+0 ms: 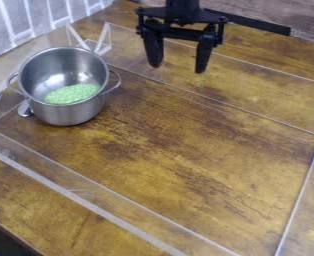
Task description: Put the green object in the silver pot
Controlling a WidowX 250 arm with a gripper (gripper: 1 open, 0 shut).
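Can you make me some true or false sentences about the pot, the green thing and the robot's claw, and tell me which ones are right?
1. The green object is inside the silver pot. True.
2. The claw is squeezing the green object. False: the claw is open with nothing in it, away from the pot.
3. The pot is lying on its side. False: it stands upright, with its open top facing up.
4. The table is brown. True.
5. The green object is bigger than the pot. False: it is smaller and fits inside.
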